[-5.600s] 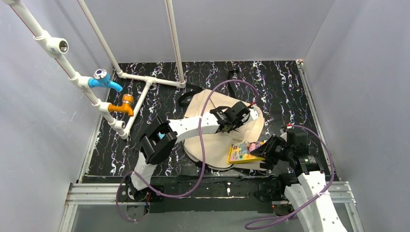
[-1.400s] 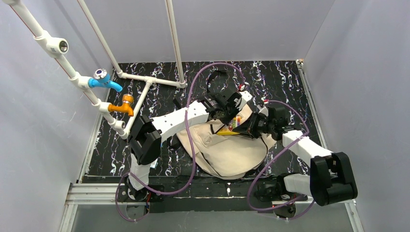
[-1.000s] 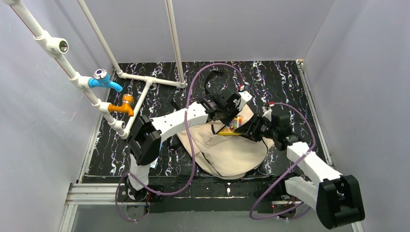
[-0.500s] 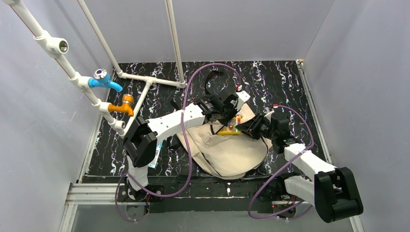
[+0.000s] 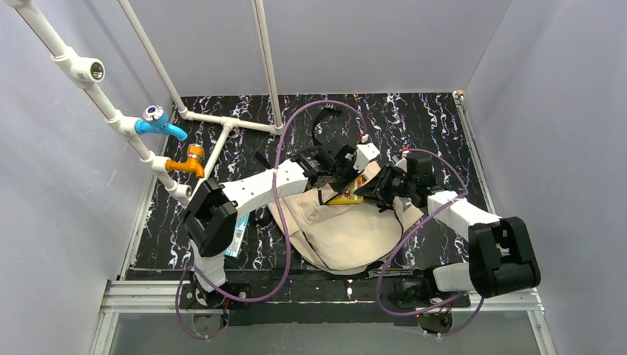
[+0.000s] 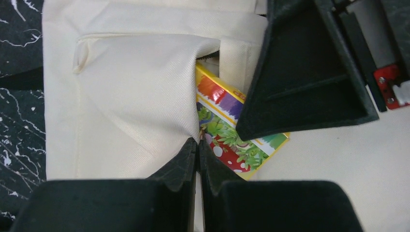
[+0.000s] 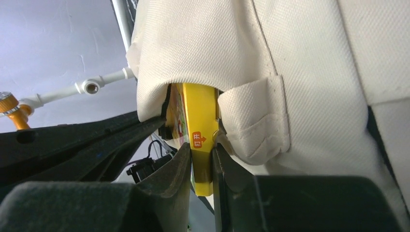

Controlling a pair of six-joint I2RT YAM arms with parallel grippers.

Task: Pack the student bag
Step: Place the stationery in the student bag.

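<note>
A teal-and-white packet (image 5: 238, 233) lay on the desk (image 5: 436, 126) at about 9 o'clock from the bag (image 5: 347, 233), just beside the left arm's elbow. A second earlier that elbow had hidden most of it, so the left arm had swung a little toward 9 o'clock.

The left fingers (image 6: 183, 162) were pressed together on a fold of the bag's beige cloth, as they had been through the whole last second. They held the mouth of the bag lifted at its 12 o'clock edge. The bag itself lay in the middle of the desk, roughly where it had been a second before.

The real change was the colourful box (image 6: 227, 130). Some seconds earlier it had sat outside the bag, near the bag's 4 o'clock edge, carried by the right arm. Now it stood at the bag's mouth, one end tucked under the raised cloth and the rest in plain sight. Within the last second it had edged slightly toward 9 o'clock, deeper under the cloth.

The right fingers (image 7: 175, 169), reaching in from 3 o'clock, had drawn closer together and were pinching the box's yellow edge from both sides.

Judged from this, the box was only partly packed: it probably needed a further push inward. The packet on the desk looked like it might still be waiting its turn.
</note>
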